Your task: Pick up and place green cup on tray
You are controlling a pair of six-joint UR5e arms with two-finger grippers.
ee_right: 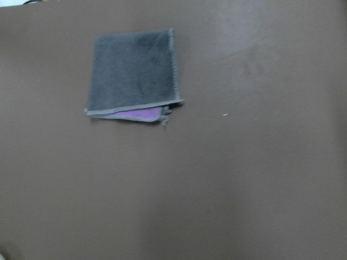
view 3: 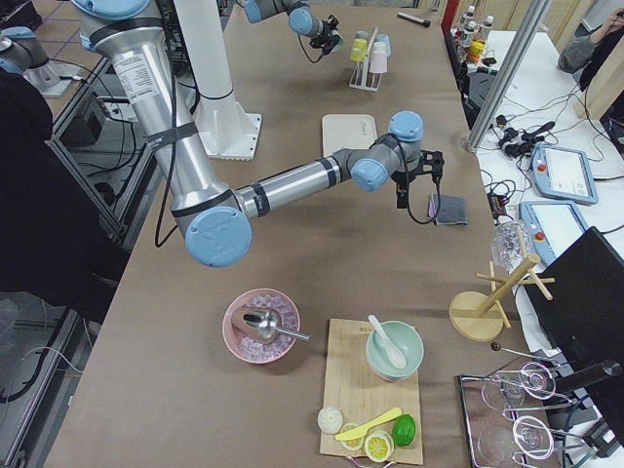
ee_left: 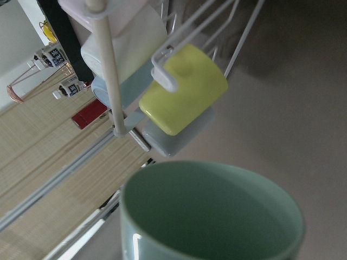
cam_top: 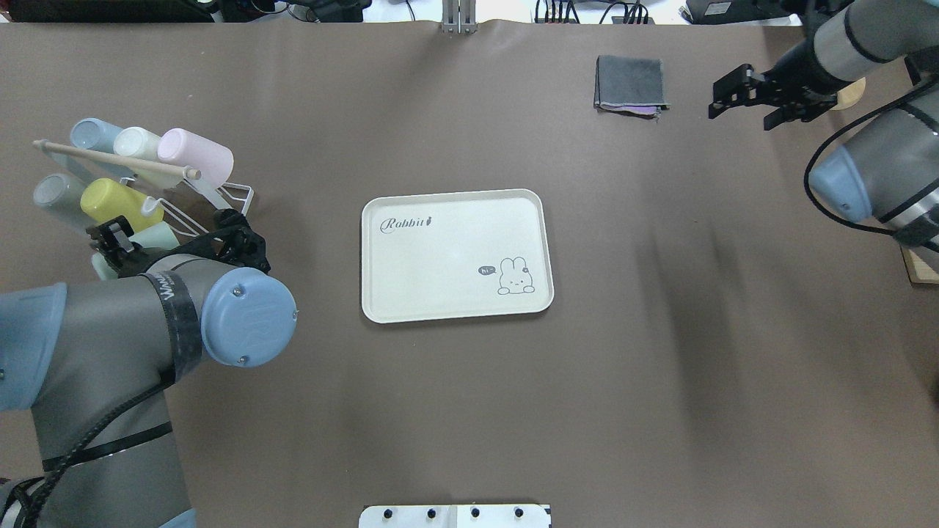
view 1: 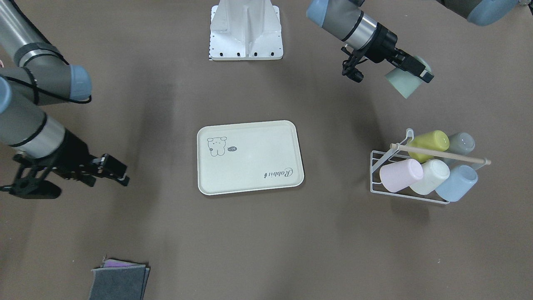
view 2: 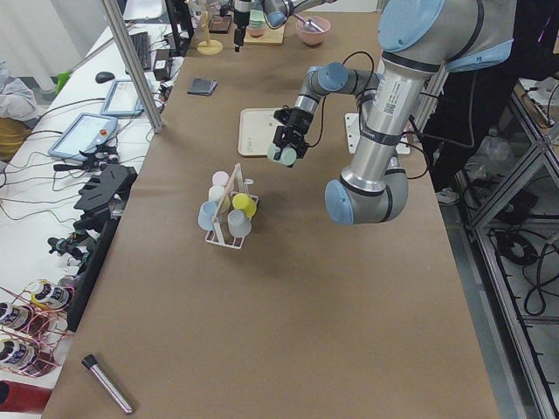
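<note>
My left gripper (view 1: 413,76) is shut on the mint green cup (view 1: 403,84) and holds it tilted in the air, apart from the rack and on its robot side. The cup's open mouth fills the bottom of the left wrist view (ee_left: 211,216). In the overhead view the cup (cam_top: 155,236) shows partly under the left arm. The cream tray (view 1: 250,166) lies flat at the table's middle, bare, with its drawing and "Rabbit" script; it also shows in the overhead view (cam_top: 440,271). My right gripper (view 1: 118,174) hovers far from both, open and empty.
A white wire rack (view 1: 377,183) holds several cups on their sides, among them a yellow-green cup (view 1: 429,143) and a pink cup (view 1: 400,175). A folded grey cloth (view 1: 118,283) lies near the right gripper (cam_top: 737,95). The robot's white base (view 1: 246,33) stands behind the tray.
</note>
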